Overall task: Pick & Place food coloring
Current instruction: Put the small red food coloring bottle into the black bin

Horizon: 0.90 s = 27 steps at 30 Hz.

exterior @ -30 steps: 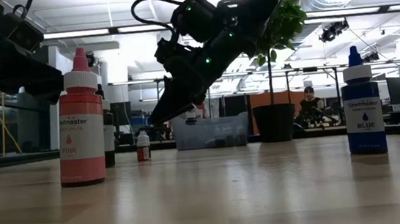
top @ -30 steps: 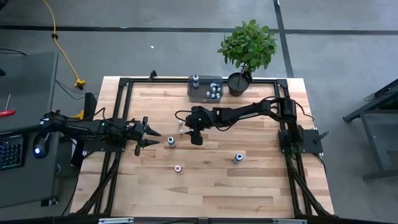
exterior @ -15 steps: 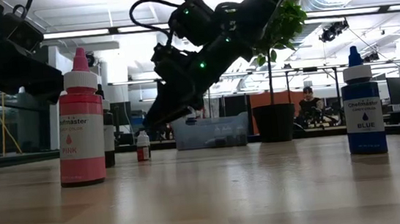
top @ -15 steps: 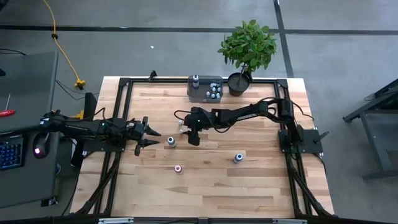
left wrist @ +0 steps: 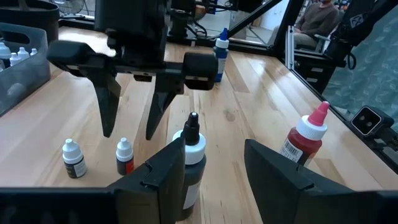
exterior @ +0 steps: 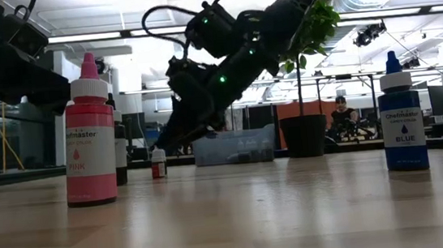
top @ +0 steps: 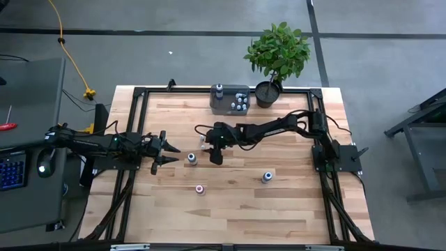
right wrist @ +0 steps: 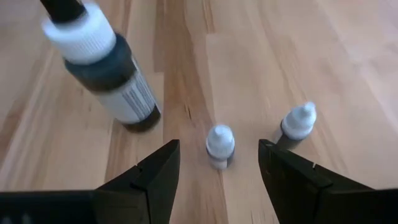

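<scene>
Right gripper (right wrist: 214,171), fingers apart, hovers over two tiny dropper bottles (right wrist: 220,145); one black bottle (right wrist: 104,65) stands just beyond. Left gripper (left wrist: 214,165), also apart, faces that black bottle on the surface (top: 237,202).

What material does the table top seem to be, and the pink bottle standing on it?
The table top looks like wood in glued strips, with a smooth, slightly glossy finish: grain lines and plank seams show, and it reflects light. The pink bottle looks like plastic, probably soft and matte, with a ribbed white collar and a pink pointed tip.
</scene>
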Tool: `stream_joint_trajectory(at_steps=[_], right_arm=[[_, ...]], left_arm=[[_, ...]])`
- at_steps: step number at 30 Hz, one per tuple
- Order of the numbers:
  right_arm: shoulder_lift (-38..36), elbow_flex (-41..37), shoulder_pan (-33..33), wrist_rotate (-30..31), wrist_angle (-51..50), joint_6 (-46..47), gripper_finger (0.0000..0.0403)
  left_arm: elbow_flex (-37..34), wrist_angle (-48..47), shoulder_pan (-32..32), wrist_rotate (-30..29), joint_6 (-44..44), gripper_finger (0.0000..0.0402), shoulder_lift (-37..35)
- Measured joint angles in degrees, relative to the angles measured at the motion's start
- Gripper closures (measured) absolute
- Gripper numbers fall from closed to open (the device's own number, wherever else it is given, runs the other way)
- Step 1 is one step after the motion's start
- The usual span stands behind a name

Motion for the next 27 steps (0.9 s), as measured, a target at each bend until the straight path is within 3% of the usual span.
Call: stream_joint_trajectory(at_steps=[27], right_arm=[[1.7,1.5,-0.2,1.6,1.6,1.0,0.0196]], left_arm=[[0.0,0.0,0.0,0.0,0.0,0.0238,0.0]])
